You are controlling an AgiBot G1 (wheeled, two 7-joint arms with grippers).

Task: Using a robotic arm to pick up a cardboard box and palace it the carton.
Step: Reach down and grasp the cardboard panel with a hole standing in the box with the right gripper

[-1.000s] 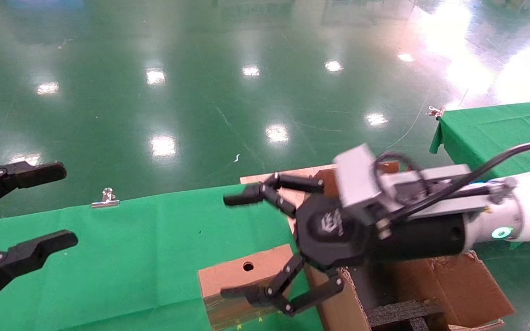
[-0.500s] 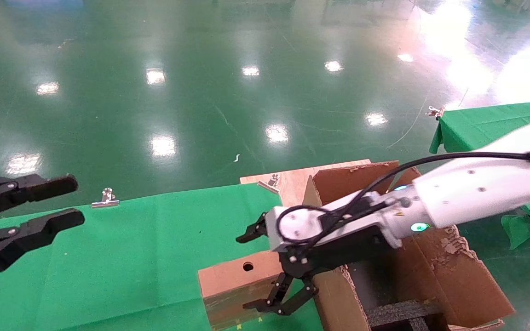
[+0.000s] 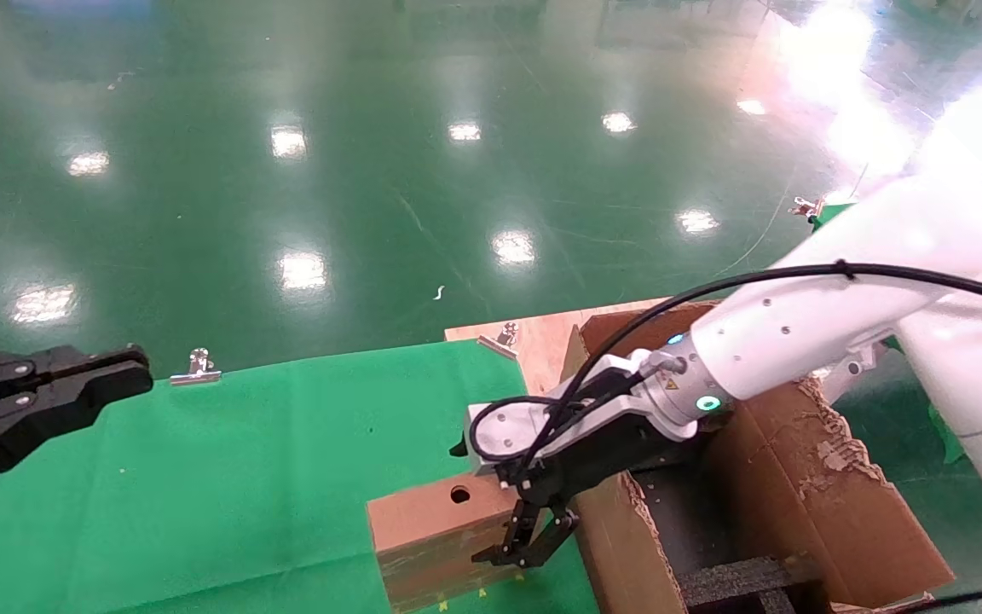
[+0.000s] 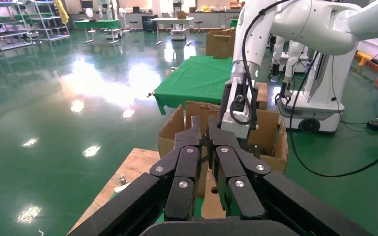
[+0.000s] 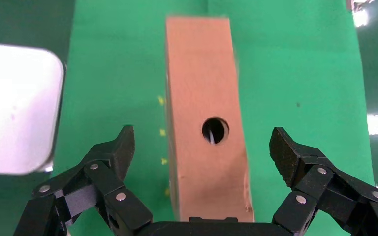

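you had the right gripper (image 5: 204,147) over the cardboard box (image 3: 440,533), jaws apart straddling it; box sat on the green tabletop (image 3: 244,477) beside the carton (image 3: 798,503). left gripper (image 4: 204,135) parked, jaws together.

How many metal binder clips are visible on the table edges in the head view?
3. One clip on the green cloth's far edge, one clip on the wooden board behind the carton, one clip on the far table; others may be hidden.

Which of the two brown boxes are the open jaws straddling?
The small flat brown cardboard box with a round hole, standing on the green cloth. The right gripper brackets it without touching. The large torn carton sits beside it.
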